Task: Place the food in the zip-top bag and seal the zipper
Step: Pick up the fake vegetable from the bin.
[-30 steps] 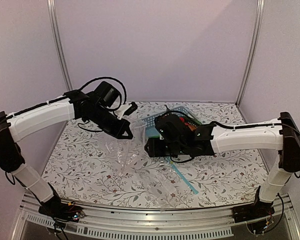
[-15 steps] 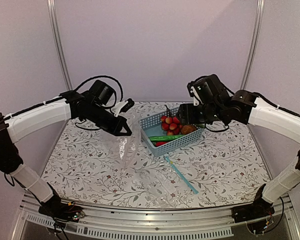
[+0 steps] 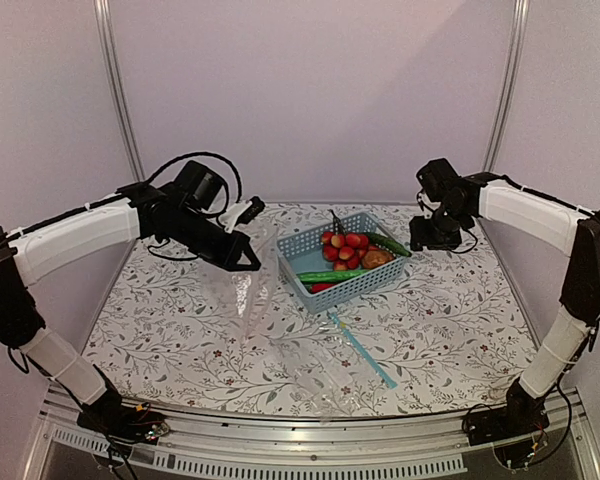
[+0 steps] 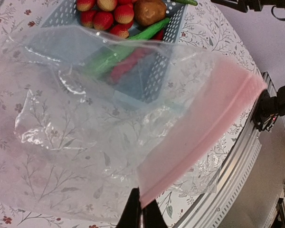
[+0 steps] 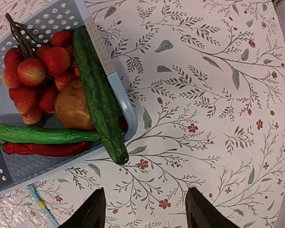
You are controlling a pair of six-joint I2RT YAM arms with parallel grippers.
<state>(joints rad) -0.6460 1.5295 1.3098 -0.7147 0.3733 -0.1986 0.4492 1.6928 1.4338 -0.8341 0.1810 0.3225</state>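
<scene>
The food lies in a blue basket [image 3: 298, 262]: red-yellow round fruits [image 5: 38, 76], a brown potato-like lump [image 5: 73, 107], a dark green vegetable [image 5: 99, 95] overhanging the rim, a lighter green one [image 5: 42, 134] and a red chili [image 5: 42, 148]. My left gripper [image 3: 246, 263] is shut on the end of the pink zipper strip [image 4: 204, 128] and holds the clear zip-top bag [image 4: 85, 133] up, left of the basket. In the left wrist view my left gripper [image 4: 141, 213] has its jaws closed on that strip. My right gripper [image 5: 145, 204] is open and empty over bare table, right of the basket [image 5: 123, 102].
A second clear bag with a teal-blue strip [image 3: 365, 355] lies flat on the table in front of the basket. The floral tablecloth [image 3: 460, 320] covers the table. Walls and metal posts [image 3: 120, 100] close in the back and sides. The table's metal front rail [image 3: 310, 435] is near.
My right arm has swung away from over the basket to the back right, uncovering the food. My left gripper has stayed nearly still, holding the bag.
</scene>
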